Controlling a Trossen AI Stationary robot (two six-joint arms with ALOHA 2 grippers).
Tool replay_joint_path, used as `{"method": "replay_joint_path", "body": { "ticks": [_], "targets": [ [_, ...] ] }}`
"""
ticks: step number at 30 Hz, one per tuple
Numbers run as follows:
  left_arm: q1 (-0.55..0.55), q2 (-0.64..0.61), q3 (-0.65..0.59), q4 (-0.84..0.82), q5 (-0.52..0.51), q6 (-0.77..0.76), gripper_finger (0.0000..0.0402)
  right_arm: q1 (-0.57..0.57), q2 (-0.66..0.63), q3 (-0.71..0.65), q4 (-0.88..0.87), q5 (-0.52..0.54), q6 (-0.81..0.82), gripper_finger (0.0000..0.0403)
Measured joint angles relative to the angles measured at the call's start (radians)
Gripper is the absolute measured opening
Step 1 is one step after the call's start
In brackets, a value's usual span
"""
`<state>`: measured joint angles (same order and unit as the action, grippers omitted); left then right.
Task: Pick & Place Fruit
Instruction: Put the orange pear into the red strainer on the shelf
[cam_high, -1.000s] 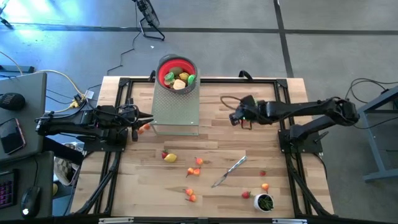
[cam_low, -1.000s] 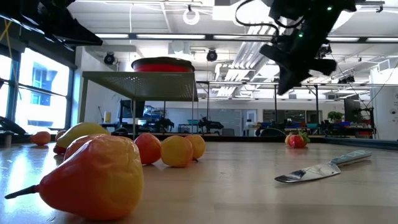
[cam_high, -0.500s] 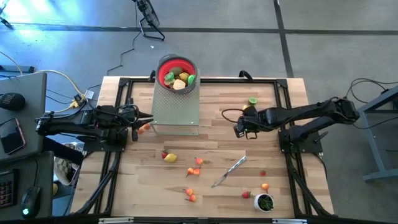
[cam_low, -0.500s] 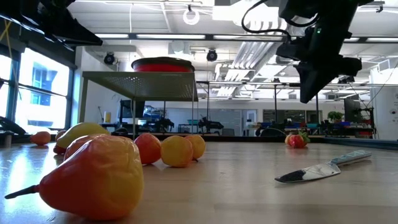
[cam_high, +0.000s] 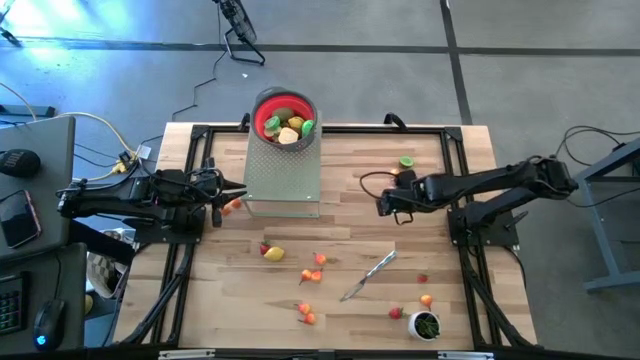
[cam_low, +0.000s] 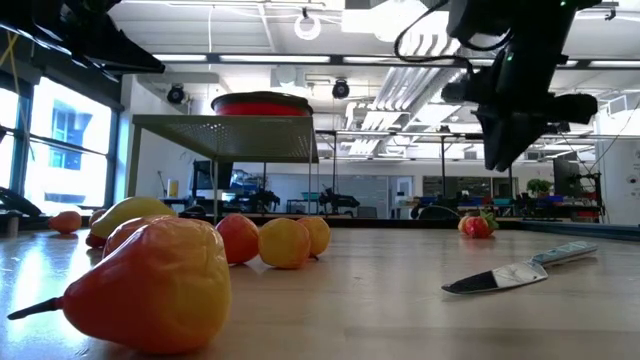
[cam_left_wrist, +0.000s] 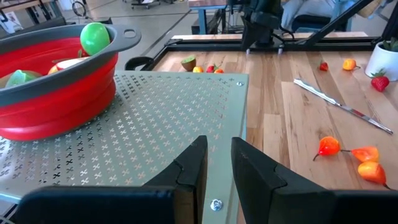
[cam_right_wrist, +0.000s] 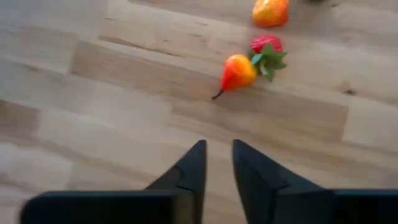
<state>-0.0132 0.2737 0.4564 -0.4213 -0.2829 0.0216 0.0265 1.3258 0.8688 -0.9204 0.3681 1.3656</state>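
1. The right claw (cam_high: 384, 204) has swung back from the far side of the tabletop (cam_high: 430, 240) toward the middle, and a green fruit (cam_high: 406, 161) now shows near the far edge where the arm hid it a second ago.
2. Its fingers (cam_right_wrist: 191, 167) have just parted from fully together to a narrow gap, with nothing between them (an opening in progress, by the look of it).
3. In its wrist view bare wood lies below, and ahead sit an orange pear (cam_right_wrist: 236, 73) touching a strawberry (cam_right_wrist: 266, 52), with another orange piece (cam_right_wrist: 270, 11) beyond.
4. That reads as lining up for the next pick, not a drop: no fruit is carried.
5. The left claw (cam_high: 221, 212) waits at the left side of the mesh stand (cam_high: 283, 175), fingers (cam_left_wrist: 189, 169) slightly apart and empty, unchanged over the last second.
6. The red bowl (cam_high: 284, 116) on the stand already holds green, yellow and tan fruit.
7. Plenty is left on the tabletop: a yellow piece (cam_high: 274, 254) and red bit beside it, orange ones (cam_high: 311, 276) mid-table, more near the front edge, and a small one (cam_high: 232, 205) by the left claw.
8. The knife (cam_high: 366, 276) and white cup (cam_high: 426, 325) lie untouched.
9. Judgement: task partway; next the right claw must descend on a loose piece.
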Motion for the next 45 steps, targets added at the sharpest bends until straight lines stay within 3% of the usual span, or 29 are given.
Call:
{"method": "replay_joint_path", "body": {
  "ticks": [9, 16, 21, 31, 45],
  "targets": [
    [0.000, 0.000, 0.000, 0.000, 0.001, 0.050, 0.0067, -0.009, 0.094, 0.000, 0.009, -0.002, 0.075, 0.0241],
    [0.000, 0.000, 0.000, 0.002, 0.002, 0.053, 0.0067, -0.009, 0.143, -0.001, 0.062, -0.009, 0.095, 0.0315],
    [0.000, 0.000, 0.000, 0.001, 0.003, 0.049, 0.0067, -0.013, 0.180, -0.001, 0.104, 0.005, 0.188, 0.0325],
    [0.000, 0.000, 0.000, 0.000, 0.002, 0.048, 0.0067, -0.030, 0.302, 0.000, 0.117, 0.141, 0.309, 0.0325],
    [0.000, 0.000, 0.000, 0.001, 0.000, 0.047, 0.0067, -0.114, 0.383, -0.001, 0.142, 0.229, 0.314, 0.0325]
  ]
}}
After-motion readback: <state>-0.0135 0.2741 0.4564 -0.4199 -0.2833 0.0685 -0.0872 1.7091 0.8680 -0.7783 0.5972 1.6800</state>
